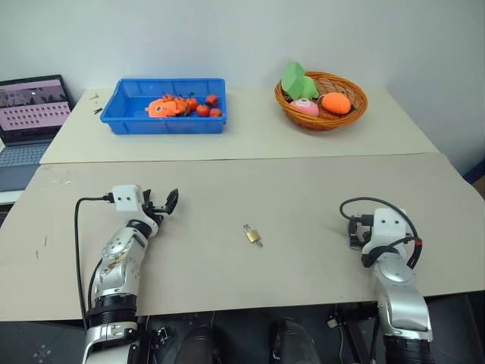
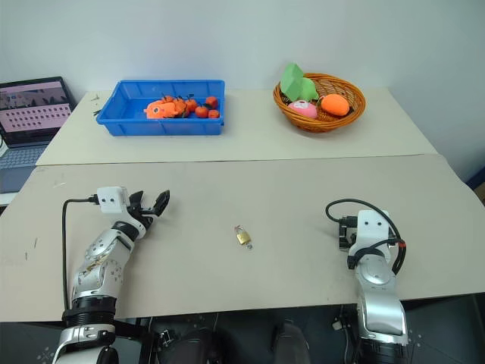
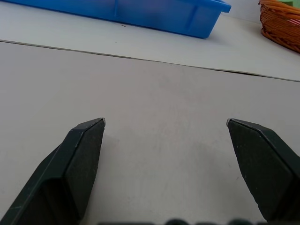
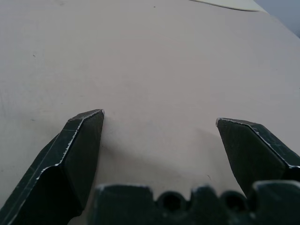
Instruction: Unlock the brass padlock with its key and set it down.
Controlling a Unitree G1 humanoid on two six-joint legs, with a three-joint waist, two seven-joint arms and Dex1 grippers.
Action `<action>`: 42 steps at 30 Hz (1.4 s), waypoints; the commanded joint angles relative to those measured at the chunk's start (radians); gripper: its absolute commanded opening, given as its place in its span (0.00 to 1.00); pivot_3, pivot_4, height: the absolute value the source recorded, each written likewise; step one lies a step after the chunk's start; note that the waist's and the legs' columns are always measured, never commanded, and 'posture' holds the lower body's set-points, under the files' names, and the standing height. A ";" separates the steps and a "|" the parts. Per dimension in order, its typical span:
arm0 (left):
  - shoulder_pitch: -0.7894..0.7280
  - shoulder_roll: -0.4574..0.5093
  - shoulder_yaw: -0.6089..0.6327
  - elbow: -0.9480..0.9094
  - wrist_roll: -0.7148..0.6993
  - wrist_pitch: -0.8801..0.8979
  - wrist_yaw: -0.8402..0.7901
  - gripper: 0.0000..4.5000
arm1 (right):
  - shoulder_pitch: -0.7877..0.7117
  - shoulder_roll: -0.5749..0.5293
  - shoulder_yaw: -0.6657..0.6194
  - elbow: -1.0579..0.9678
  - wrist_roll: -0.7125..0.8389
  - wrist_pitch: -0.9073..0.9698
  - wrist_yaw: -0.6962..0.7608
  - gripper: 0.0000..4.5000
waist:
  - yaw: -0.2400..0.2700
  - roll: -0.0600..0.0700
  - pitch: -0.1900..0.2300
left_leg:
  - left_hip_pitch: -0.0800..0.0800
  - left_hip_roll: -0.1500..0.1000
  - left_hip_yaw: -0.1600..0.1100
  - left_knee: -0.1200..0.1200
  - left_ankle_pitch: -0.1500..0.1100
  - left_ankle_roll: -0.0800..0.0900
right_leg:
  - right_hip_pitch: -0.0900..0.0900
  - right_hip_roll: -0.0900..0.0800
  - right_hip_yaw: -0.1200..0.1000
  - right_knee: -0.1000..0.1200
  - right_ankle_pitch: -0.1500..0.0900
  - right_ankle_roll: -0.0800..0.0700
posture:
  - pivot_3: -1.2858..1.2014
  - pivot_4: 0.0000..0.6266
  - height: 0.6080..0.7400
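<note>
You look down on a pale tabletop point(image 1: 303, 189) made of two boards, with a seam running side to side across the middle. The brass padlock point(image 1: 252, 235) lies flat near the centre of the near board, touching nothing, its thin silvery shackle toward 11 o'clock. Whether the key is in it is too small to tell. Your left gripper point(image 1: 161, 203) sits at about 9 o'clock from the padlock, well apart from it, its two black fingers spread wide and empty; the left wrist view shows bare board between the fingertips point(image 3: 89, 140). Your right gripper point(image 1: 355, 232) sits at about 3 o'clock from the padlock, also well apart, and its fingers point(image 4: 84, 136) stand wide open over bare board with nothing held. Open surface surrounds the padlock on every side, so both arms have free room between themselves and it. The near edge of the table runs just behind both wrists. On the far board, at about 11 o'clock from the padlock, a blue tray point(image 1: 167, 121) holds small orange and red items. At about 1 o'clock a wicker basket point(image 1: 333, 121) holds green, pink and orange shapes. A laptop point(image 1: 30, 114) sits beyond the table's left edge, at 10 o'clock.
</note>
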 commanded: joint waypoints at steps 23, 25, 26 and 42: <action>-0.123 0.419 -0.364 -0.018 -0.010 -0.103 -1.069 0.98 | -0.080 -0.394 0.259 -0.384 0.458 0.221 0.814 1.00 | -0.005 0.001 0.001 | -0.006 0.002 -0.006 0.007 -0.002 0.002 | -0.001 0.000 -0.008 0.000 -0.002 -0.003 | 0.52 0.24 0.52; -0.085 0.452 -0.334 -0.144 -0.077 -0.039 -1.087 0.98 | -0.146 -0.399 0.344 -0.384 0.442 0.231 0.828 1.00 | 0.000 0.001 0.002 | -0.007 0.002 -0.007 0.008 -0.003 0.004 | -0.001 -0.001 -0.008 -0.001 -0.002 -0.003 | 0.52 0.24 0.52; -0.063 0.470 -0.317 -0.203 -0.110 -0.007 -1.091 0.98 | -0.173 -0.399 0.382 -0.379 0.425 0.229 0.829 1.00 | 0.003 0.001 0.002 | -0.007 0.002 -0.008 0.008 -0.003 0.004 | 0.000 -0.001 -0.009 -0.001 -0.002 -0.003 | 0.52 0.24 0.52; 0.137 0.570 -0.190 -0.481 -0.197 0.104 -0.988 0.98 | -0.304 -0.224 0.550 -0.178 0.198 0.237 0.592 1.00 | 0.006 0.001 0.002 | -0.011 0.000 -0.011 0.009 -0.003 0.004 | 0.000 -0.002 -0.012 -0.001 -0.003 0.000 | 0.52 0.24 0.52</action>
